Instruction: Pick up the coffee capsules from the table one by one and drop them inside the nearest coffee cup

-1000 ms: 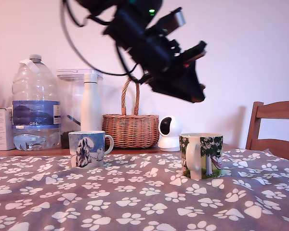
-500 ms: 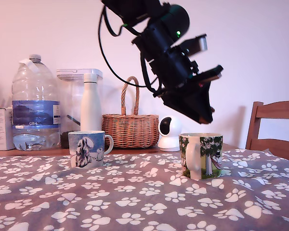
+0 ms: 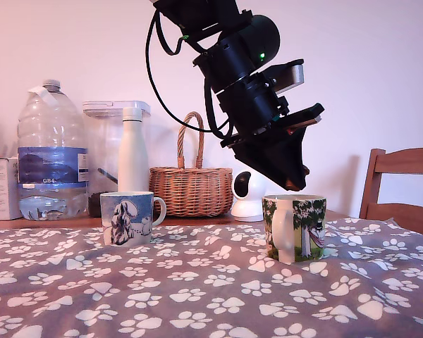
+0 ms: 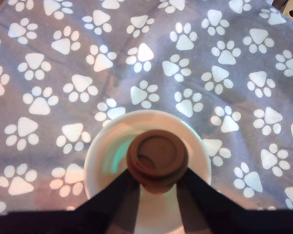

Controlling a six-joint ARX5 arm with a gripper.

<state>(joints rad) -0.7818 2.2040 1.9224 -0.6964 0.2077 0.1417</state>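
A: table [image 3: 197, 296] with paw cloth, tree-print coffee cup [image 3: 295, 227] standing on it, upright. Arm?

B: gripper [image 3: 294, 184] hangs just above the cup's rim, tilted down toward it. Wrist view: fingers [image 4: 201, 195] pinch a brown coffee capsule [image 4: 157, 160], flat round face toward the camera, white cup mouth [image 4: 97, 158] straight beneath

A: so the cup lies directly below the capsule?

B: looks so. Exterior view only shows a brown tip at the jaws; wrist view proves the alignment but hides the height above the cup
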